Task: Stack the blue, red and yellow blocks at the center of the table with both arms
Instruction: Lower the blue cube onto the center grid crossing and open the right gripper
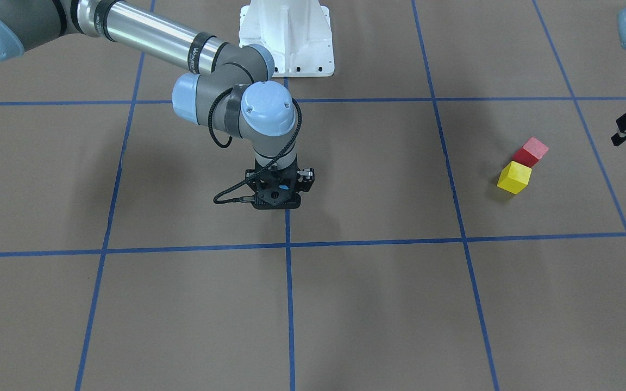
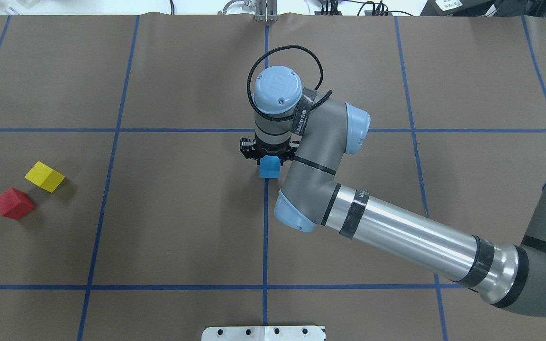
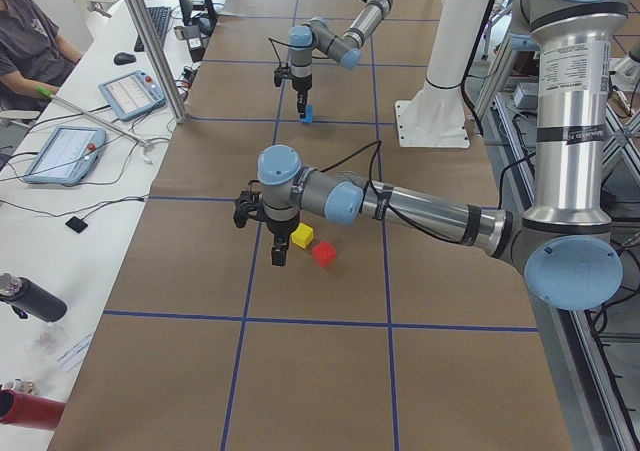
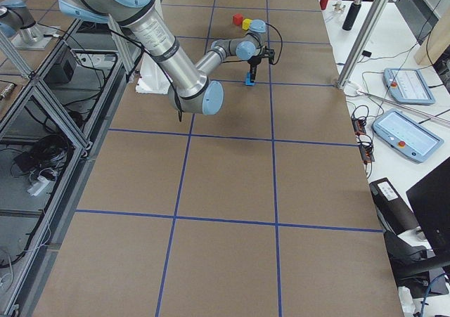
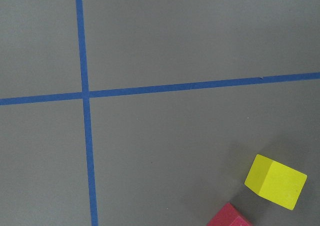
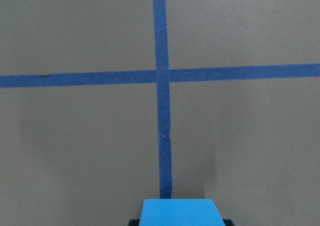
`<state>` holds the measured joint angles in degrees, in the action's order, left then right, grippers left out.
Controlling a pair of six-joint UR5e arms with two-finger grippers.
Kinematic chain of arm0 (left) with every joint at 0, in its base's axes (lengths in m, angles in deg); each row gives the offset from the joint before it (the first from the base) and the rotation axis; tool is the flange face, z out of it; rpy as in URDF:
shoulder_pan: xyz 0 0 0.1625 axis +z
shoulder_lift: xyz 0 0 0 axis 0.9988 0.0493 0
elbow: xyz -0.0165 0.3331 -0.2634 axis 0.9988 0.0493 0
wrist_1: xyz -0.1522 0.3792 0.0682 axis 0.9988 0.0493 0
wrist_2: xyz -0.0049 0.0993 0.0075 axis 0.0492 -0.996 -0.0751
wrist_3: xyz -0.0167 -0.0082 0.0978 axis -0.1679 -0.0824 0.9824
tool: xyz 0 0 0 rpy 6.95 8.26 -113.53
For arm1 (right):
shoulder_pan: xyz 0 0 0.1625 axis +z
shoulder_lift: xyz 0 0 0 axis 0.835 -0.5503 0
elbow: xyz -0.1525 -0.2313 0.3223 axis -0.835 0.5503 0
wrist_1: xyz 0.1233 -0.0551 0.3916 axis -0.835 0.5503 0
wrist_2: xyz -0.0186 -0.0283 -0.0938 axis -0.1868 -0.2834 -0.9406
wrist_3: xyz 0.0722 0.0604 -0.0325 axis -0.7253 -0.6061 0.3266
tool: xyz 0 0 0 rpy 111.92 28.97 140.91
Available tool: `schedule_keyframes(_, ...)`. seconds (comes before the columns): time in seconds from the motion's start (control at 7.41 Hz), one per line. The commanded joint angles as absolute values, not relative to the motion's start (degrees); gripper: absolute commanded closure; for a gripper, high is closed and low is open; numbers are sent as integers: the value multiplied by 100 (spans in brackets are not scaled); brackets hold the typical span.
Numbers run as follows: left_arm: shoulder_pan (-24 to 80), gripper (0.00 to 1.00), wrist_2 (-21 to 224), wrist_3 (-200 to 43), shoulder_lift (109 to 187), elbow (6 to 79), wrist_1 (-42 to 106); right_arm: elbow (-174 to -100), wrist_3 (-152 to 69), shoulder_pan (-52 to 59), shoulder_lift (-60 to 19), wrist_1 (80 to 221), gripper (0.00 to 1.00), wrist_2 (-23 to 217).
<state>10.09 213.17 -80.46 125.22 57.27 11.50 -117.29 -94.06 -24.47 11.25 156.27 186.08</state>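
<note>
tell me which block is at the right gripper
The blue block, in the right gripper on the centre line; the red block and yellow block lie together far to the robot's left.

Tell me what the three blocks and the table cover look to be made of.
The blue block, red block and yellow block: likely painted wood or dense foam, matte; even colour, sharp edges, no glare. Which one, the look leaves open. The table cover: brown paper or similar sheet, matte, gridded with blue tape.

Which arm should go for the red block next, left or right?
Left. The left pincer hangs beside the red block and yellow block; the right pincer holds the blue block at the centre, far away.
</note>
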Motion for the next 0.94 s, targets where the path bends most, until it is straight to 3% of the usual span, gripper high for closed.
schedule_keyframes(0.0, 1009, 1, 21318, -8047, 12522, 5734, 1150, -11675, -9412, -2479, 1178, 15624, 100, 18575)
schedule_keyframes(0.54, 1009, 1, 21318, -8047, 12522, 5734, 1150, -11657, -9404, -2523, 1178, 15606, 100, 18487)
schedule_keyframes(0.67, 1009, 1, 21318, -8047, 12522, 5734, 1150, -11657, -9412, -2523, 1178, 15606, 68, 18487)
schedule_keyframes(0.81, 1009, 1, 21318, -8047, 12522, 5734, 1141, -11648, -9404, -2523, 1178, 15606, 56, 18478)
